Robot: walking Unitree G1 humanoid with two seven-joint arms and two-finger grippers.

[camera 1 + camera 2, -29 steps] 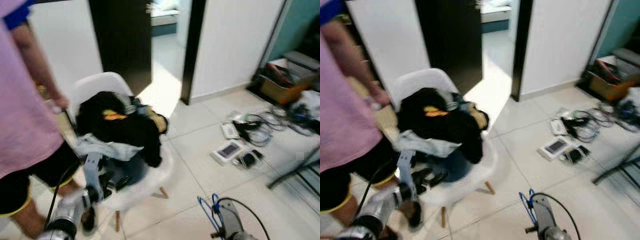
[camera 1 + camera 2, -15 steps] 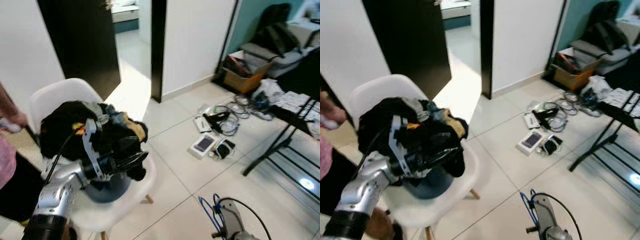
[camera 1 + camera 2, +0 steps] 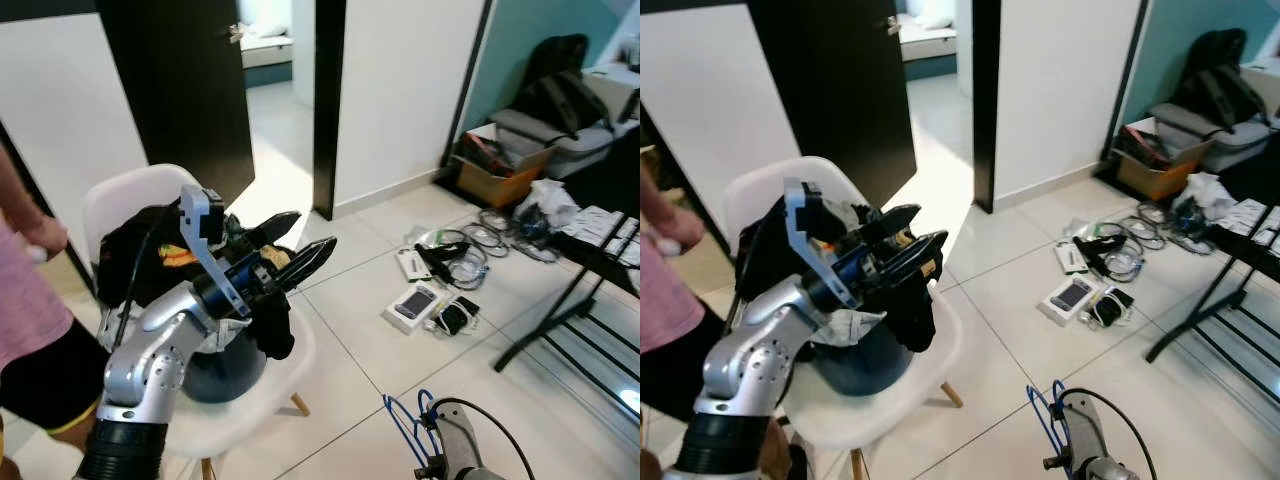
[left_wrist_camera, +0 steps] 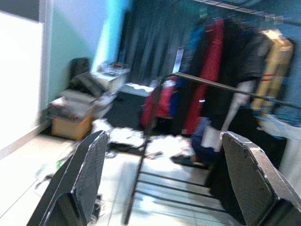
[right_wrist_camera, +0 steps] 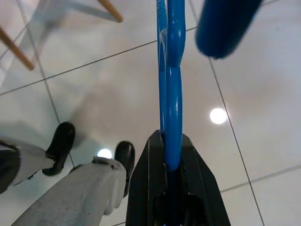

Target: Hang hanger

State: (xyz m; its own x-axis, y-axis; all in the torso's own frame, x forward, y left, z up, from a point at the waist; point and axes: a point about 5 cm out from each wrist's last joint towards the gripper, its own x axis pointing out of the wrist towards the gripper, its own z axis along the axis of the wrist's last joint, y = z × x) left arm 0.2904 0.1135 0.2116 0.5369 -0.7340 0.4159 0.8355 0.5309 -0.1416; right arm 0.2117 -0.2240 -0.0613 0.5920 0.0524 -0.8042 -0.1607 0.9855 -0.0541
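The right gripper [image 5: 173,176] is clamped on the blue hanger [image 5: 170,70], carried low over the floor tiles, while the left gripper [image 3: 290,250] gapes empty above the right side of the clothes heap, so hanging seems undone, the clothes rail [image 4: 225,87] well apart.

I count one blue hanger [image 5: 169,89], one white chair [image 3: 885,395] bearing one heap of clothes [image 3: 895,290], one cardboard box [image 3: 490,165], and one person [image 3: 25,300] at my left.
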